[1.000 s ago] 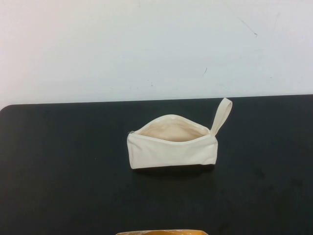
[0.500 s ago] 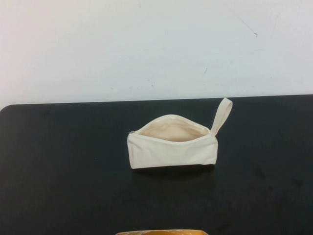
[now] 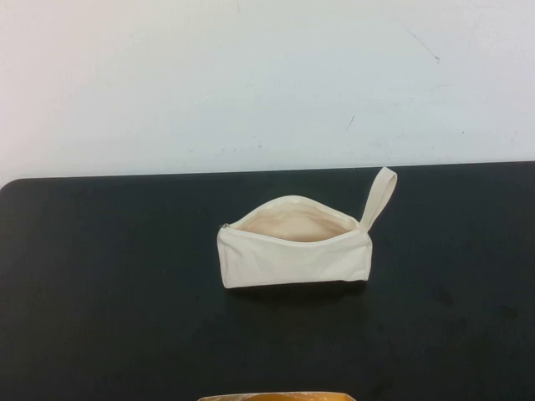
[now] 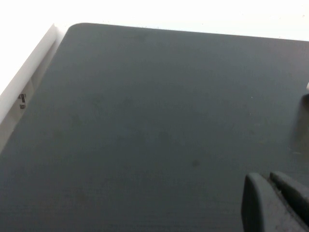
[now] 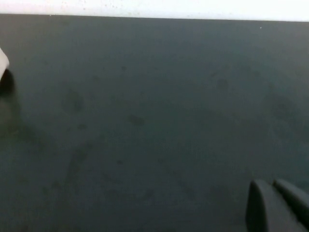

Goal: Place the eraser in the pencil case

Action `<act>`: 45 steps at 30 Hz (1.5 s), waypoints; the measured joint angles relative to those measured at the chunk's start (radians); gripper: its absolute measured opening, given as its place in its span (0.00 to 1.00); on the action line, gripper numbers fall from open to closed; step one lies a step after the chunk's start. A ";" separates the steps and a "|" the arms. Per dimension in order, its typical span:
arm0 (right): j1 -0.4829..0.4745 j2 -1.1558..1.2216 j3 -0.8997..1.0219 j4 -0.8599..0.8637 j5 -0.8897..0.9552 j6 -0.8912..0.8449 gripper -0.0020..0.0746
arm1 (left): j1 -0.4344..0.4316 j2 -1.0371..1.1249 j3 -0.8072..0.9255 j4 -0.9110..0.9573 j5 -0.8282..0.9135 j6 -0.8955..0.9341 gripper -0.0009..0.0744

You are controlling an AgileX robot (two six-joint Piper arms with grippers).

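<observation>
The pencil case (image 3: 294, 244) is a cream-white canvas pouch standing unzipped in the middle of the black table, its mouth gaping and beige lining showing. Its wrist loop (image 3: 379, 196) sticks up at its right end. No eraser shows in any view. Neither arm appears in the high view. My left gripper (image 4: 269, 178) is shut and empty over bare table to the left of the pouch, whose edge shows in the left wrist view (image 4: 307, 87). My right gripper (image 5: 272, 183) is shut and empty over bare table to the right; the pouch's edge shows in the right wrist view (image 5: 3, 60).
The black table (image 3: 109, 276) meets a white wall at the back; its rounded far left corner shows in the left wrist view (image 4: 72, 29). An orange-yellow object (image 3: 276, 396) pokes in at the table's front edge.
</observation>
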 joint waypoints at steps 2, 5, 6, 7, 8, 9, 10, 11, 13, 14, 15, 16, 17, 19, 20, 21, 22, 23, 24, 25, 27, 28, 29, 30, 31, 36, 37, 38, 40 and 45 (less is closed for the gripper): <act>0.000 0.000 0.000 0.001 0.000 0.004 0.02 | 0.000 0.000 0.000 0.000 0.000 0.000 0.01; 0.000 0.000 0.000 0.001 0.000 0.006 0.02 | 0.000 0.000 0.000 0.000 0.000 0.000 0.01; 0.000 0.000 0.000 0.001 0.000 0.011 0.02 | 0.000 0.000 0.000 0.000 0.000 0.000 0.01; 0.000 0.000 0.000 0.001 0.000 0.016 0.02 | 0.000 0.000 0.000 0.000 0.000 0.000 0.01; 0.000 0.000 0.000 0.001 0.000 0.016 0.02 | 0.000 0.000 0.000 0.000 0.000 0.000 0.01; 0.000 0.000 0.000 0.001 0.000 0.016 0.02 | 0.000 0.000 0.000 0.000 0.000 0.000 0.01; 0.000 0.000 0.000 0.001 0.000 0.016 0.02 | 0.000 0.000 0.000 0.000 0.000 0.000 0.01; 0.000 0.000 0.000 0.001 0.000 0.016 0.02 | 0.000 0.000 0.000 0.000 0.000 0.000 0.01; 0.000 0.000 0.000 0.001 0.000 0.016 0.02 | 0.000 0.000 0.000 0.000 0.000 0.000 0.01; 0.000 0.000 0.000 0.001 0.000 0.016 0.02 | 0.000 0.000 0.000 0.000 0.000 0.000 0.01; 0.000 0.000 0.000 0.001 0.000 0.016 0.02 | 0.000 0.000 0.000 0.000 0.000 0.000 0.01; 0.000 0.000 0.000 0.001 0.000 0.016 0.02 | 0.000 0.000 0.000 0.000 0.000 0.000 0.01; 0.000 0.000 0.000 0.001 0.000 0.016 0.02 | 0.000 0.000 0.000 0.000 0.000 0.000 0.01; 0.000 0.000 0.000 0.001 0.000 0.016 0.02 | 0.000 0.000 0.000 0.000 0.000 0.000 0.01; 0.000 0.000 0.000 0.001 0.000 0.016 0.02 | 0.000 0.000 0.000 0.000 0.000 0.000 0.01; 0.000 0.000 0.000 0.001 0.000 0.016 0.02 | 0.000 0.000 0.000 0.000 0.000 0.000 0.01; 0.000 0.000 0.000 0.001 0.000 0.016 0.02 | 0.000 0.000 0.000 0.000 0.000 0.000 0.01; 0.000 0.000 0.000 0.001 0.000 0.016 0.02 | 0.000 0.000 0.000 0.000 0.000 0.000 0.01; 0.000 0.000 0.000 0.001 0.000 0.016 0.02 | 0.000 0.000 0.000 0.000 0.000 0.000 0.01; 0.000 0.000 0.000 0.001 0.000 0.016 0.02 | 0.000 0.000 0.000 0.000 0.000 0.000 0.01; 0.000 0.000 0.000 0.001 0.000 0.016 0.02 | 0.000 0.000 0.000 0.000 0.000 0.000 0.01; 0.000 0.000 0.000 0.001 0.000 0.016 0.02 | 0.000 0.000 0.000 0.000 0.000 0.000 0.01; 0.000 0.000 0.000 0.002 0.000 0.016 0.02 | 0.000 0.000 0.000 0.000 0.000 0.000 0.01; 0.000 0.000 0.000 0.002 0.000 0.016 0.02 | 0.000 0.000 0.000 0.000 0.000 0.000 0.01; 0.000 0.000 0.000 0.002 0.000 0.016 0.02 | 0.000 0.000 0.000 0.000 0.000 0.000 0.01; 0.000 0.000 0.000 0.002 0.000 0.016 0.02 | 0.000 0.000 0.000 0.000 0.000 0.000 0.01; 0.000 0.000 0.000 0.002 0.000 0.016 0.02 | 0.000 0.000 0.000 0.000 0.000 0.000 0.01; 0.000 0.000 0.000 0.002 0.000 0.016 0.02 | 0.000 0.000 0.000 0.000 0.000 0.000 0.01; 0.000 0.000 0.000 0.002 0.000 0.016 0.02 | 0.000 0.000 0.000 0.000 0.000 0.000 0.01; 0.000 0.000 0.000 0.002 0.000 0.010 0.02 | 0.000 0.000 0.000 0.000 0.000 0.000 0.01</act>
